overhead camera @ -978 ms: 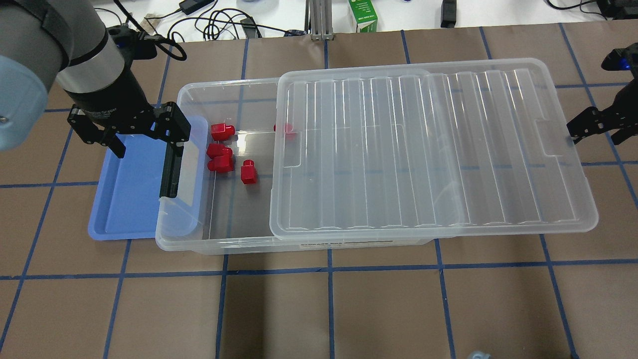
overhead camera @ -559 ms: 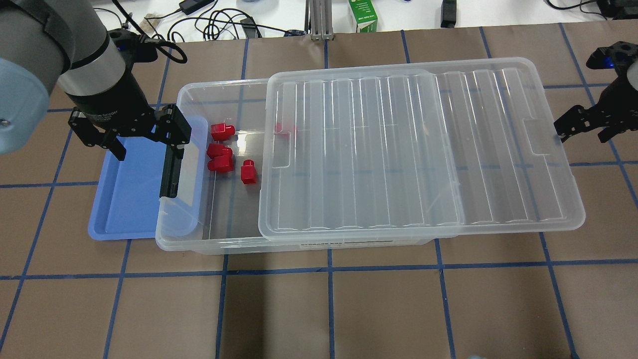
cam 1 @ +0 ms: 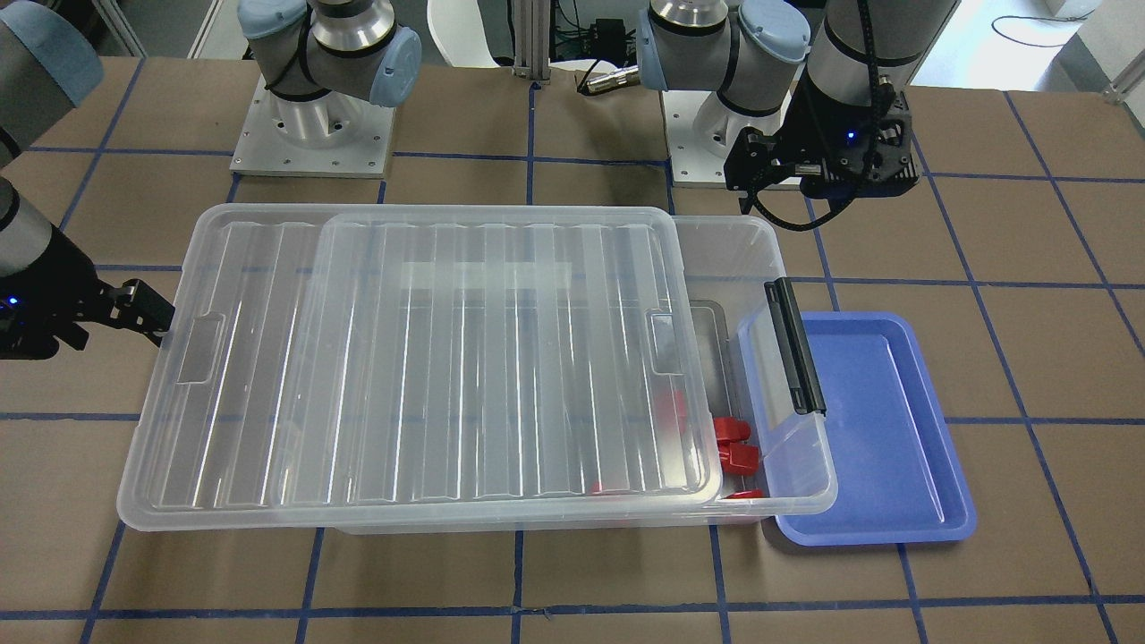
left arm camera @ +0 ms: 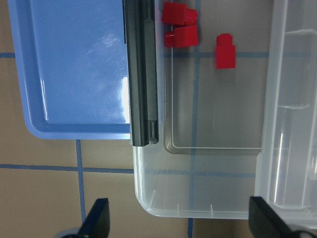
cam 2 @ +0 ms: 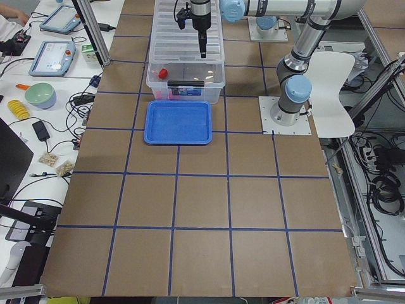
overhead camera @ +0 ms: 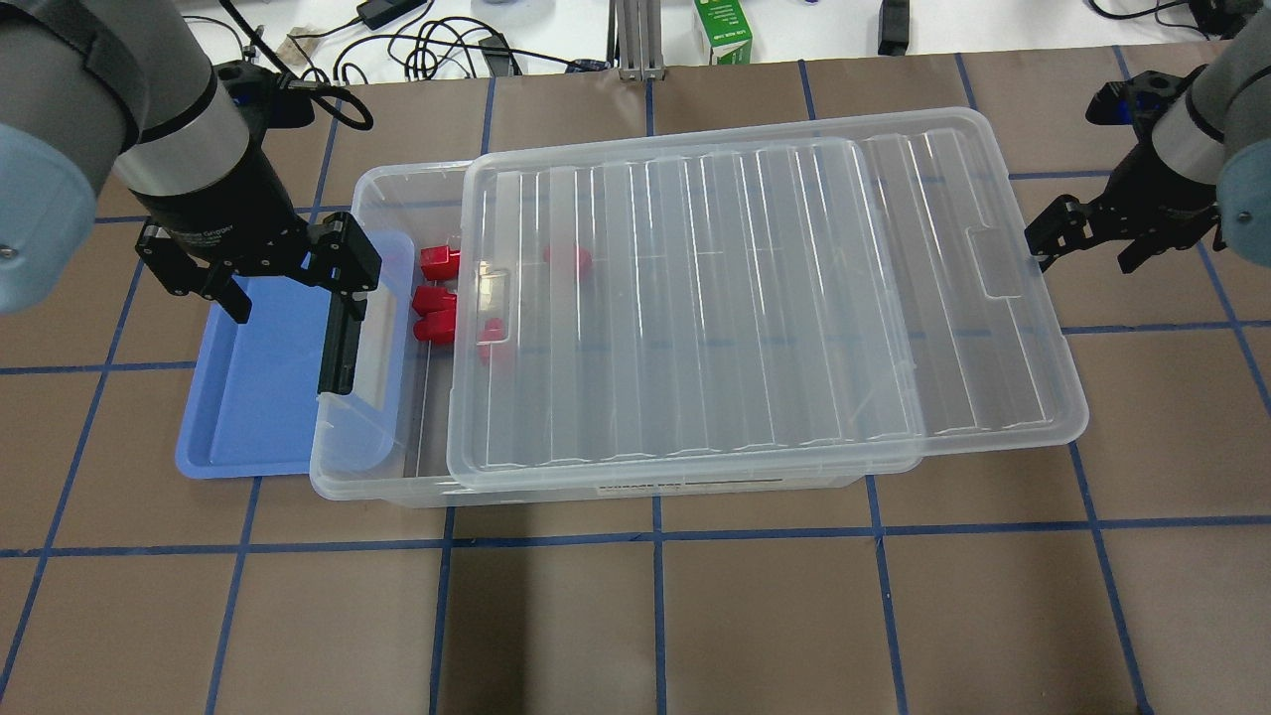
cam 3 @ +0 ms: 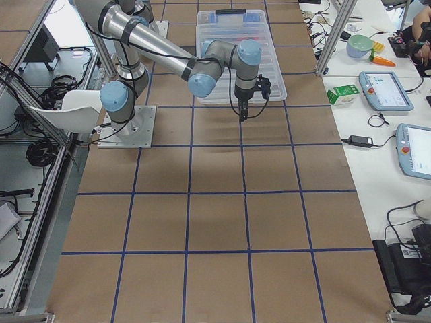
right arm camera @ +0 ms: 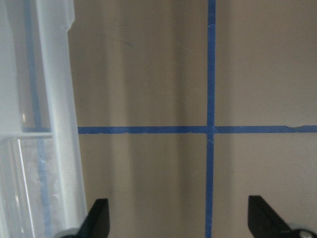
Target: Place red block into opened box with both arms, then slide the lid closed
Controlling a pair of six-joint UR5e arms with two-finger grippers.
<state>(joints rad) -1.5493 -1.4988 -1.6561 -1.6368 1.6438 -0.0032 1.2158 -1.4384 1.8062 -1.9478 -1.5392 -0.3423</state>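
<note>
The clear box (overhead camera: pixel 343 484) lies across the table's middle with the ribbed lid (overhead camera: pixel 745 298) over most of it. Only a strip at its left end shows uncovered. Several red blocks (overhead camera: pixel 435 263) lie on the box floor near that end, some of them under the lid's edge (left arm camera: pixel 225 50). My left gripper (overhead camera: pixel 288 288) hangs open above the box's left end and its black latch bar (overhead camera: pixel 338 343), holding nothing. My right gripper (overhead camera: pixel 1092 243) is open at the lid's right short edge (right arm camera: pixel 54 124), one finger against it.
A blue tray (overhead camera: pixel 248 407) lies partly under the box's left end. Cables and a green carton (overhead camera: pixel 722 30) sit beyond the table's far edge. Brown table with blue grid lines surrounds the box in front.
The lid has slid left over the box, covering more of the red blocks. My right gripper has moved left with its edge. The left gripper has stayed put.
</note>
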